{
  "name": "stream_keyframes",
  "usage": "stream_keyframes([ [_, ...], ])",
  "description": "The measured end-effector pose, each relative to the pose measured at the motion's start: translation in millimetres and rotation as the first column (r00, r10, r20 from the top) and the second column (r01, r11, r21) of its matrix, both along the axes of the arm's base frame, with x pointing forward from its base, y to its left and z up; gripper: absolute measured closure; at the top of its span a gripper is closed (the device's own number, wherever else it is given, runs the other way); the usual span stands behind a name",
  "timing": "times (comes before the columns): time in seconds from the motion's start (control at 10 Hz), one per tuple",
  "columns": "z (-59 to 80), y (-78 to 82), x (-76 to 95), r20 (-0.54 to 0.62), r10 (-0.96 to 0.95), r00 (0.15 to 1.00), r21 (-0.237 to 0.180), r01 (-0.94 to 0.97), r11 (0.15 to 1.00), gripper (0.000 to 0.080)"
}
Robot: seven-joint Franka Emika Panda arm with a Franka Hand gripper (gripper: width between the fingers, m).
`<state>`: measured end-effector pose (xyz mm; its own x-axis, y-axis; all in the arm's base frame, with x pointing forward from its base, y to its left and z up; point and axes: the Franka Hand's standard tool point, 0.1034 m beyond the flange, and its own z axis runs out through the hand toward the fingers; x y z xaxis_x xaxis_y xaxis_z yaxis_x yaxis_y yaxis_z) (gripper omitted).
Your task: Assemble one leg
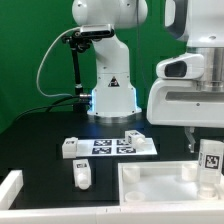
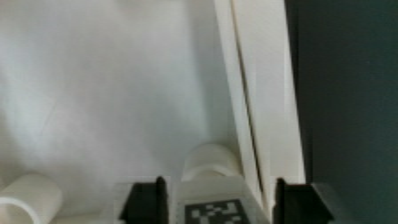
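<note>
Exterior view: the gripper [image 1: 207, 148] hangs at four o'clock over the tray-like part [image 1: 150, 183], carrying the leg [image 1: 211, 163]. The leg is close to the tray's raised rim [image 1: 160, 163]. If it is lowered off-line it could catch there and twist in the grip.

Wrist view: the fingers [image 2: 151, 203] are narrow, clamped on either side of the leg, whose tag faces the camera.

Tool [image 1: 210, 176] with a tagged leg [image 1: 211, 158] between its fingers, over the white tray [image 1: 160, 186]
</note>
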<state>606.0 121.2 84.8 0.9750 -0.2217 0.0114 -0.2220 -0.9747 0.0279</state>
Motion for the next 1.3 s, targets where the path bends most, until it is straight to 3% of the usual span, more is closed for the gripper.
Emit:
stream_keyframes([
  [0.4, -3.6, -19.7, 1.2, -0.071, -0.068, 0.995, 0.025, 0.070, 0.997, 0.0509],
  [0.8, -0.5, -23.8, 15.3, -0.028, -0.032, 0.999, -0.001, 0.032, 0.999, 0.0509],
  [1.2, -1.4, -24.1, 14.7, -0.029, -0.036, 0.999, -0.001, 0.036, 0.999, 0.0509],
  [1.3, -1.4, -24.2, 14.7, -0.030, -0.036, 0.999, -0.001, 0.036, 0.999, 0.0432],
])
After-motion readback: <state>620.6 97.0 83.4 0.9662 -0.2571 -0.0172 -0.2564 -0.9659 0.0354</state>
